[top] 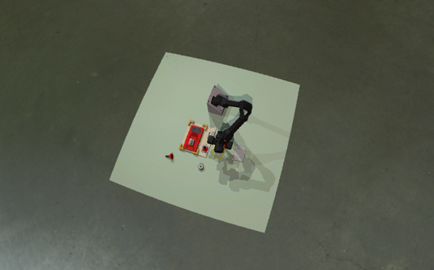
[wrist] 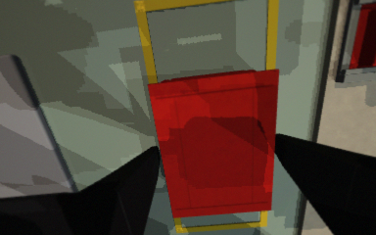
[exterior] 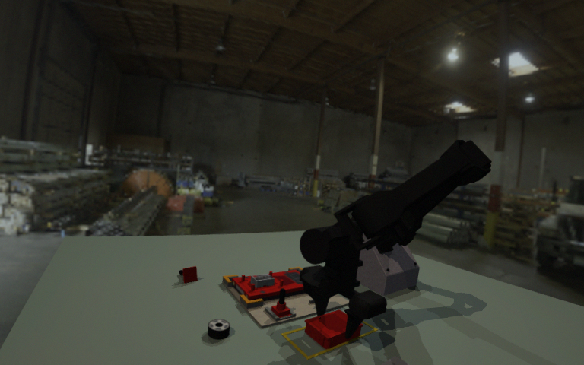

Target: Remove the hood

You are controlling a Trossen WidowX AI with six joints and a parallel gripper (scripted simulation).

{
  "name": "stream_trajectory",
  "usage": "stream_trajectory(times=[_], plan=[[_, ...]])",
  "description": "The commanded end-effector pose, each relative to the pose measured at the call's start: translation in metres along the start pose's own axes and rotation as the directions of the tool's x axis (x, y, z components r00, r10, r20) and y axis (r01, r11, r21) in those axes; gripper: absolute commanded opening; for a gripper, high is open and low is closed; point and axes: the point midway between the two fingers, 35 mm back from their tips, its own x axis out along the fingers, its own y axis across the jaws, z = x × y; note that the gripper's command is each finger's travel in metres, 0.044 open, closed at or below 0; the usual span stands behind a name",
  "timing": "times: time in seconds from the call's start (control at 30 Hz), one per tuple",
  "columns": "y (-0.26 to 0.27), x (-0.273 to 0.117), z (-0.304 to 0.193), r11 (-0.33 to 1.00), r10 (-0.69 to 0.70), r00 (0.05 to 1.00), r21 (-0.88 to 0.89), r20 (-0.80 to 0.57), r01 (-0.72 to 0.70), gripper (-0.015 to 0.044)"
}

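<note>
Within the yellow rectangular outline (top: pixel 218 157) (exterior: pixel 294 344) (wrist: pixel 272 39) on the pale green table (top: pixel 149 116) (exterior: pixel 128 266) (wrist: pixel 294 98), saw the red, shallow, box-shaped hood (top: pixel 224 147) (exterior: pixel 331 329) (wrist: pixel 215 157) lying roughly level, off the car. Found it toward one end of the outline, overlapping parts of both long sides in the wrist view; could not tell whether every edge lay inside. Saw the black parallel-jaw gripper (top: pixel 220 144) (exterior: pixel 334 325) (wrist: pixel 214 146) low over it, pointing down, with jaws apart and a finger close beside each long edge; could not tell whether either finger touched.

Just beside the outline, noted a beige flat board (top: pixel 204 153) (exterior: pixel 262 319) (wrist: pixel 348 147) bearing the flat red toy car body (top: pixel 195 134) (exterior: pixel 293 279), with a grey engine block (top: pixel 191 141) (exterior: pixel 261 280) on top and orange-and-grey corner brackets (top: pixel 190 122) (exterior: pixel 251 301) around it. On the board's nearer part, spotted an upright black stick on a red base (top: pixel 205 148) (exterior: pixel 280 307) (wrist: pixel 364 36). Beyond the board, made out a black-and-silver wheel (top: pixel 200 165) (exterior: pixel 218 328) flat on the table and, farther off, a small red piece with a black knob (top: pixel 169 156) (exterior: pixel 189 274).
</note>
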Motion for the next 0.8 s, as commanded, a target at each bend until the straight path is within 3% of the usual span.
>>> stream_trajectory(times=[0.0,0.27,0.77], plan=[[0.000,-0.005,0.001,1.000,-0.001,1.000,-0.002,0.000,0.001,0.0440],[0.000,-0.069,0.001,1.000,-0.004,1.000,-0.001,-0.005,0.004,0.0440],[0.000,-0.071,0.001,1.000,-0.004,1.000,-0.001,-0.005,0.004,0.0440]])
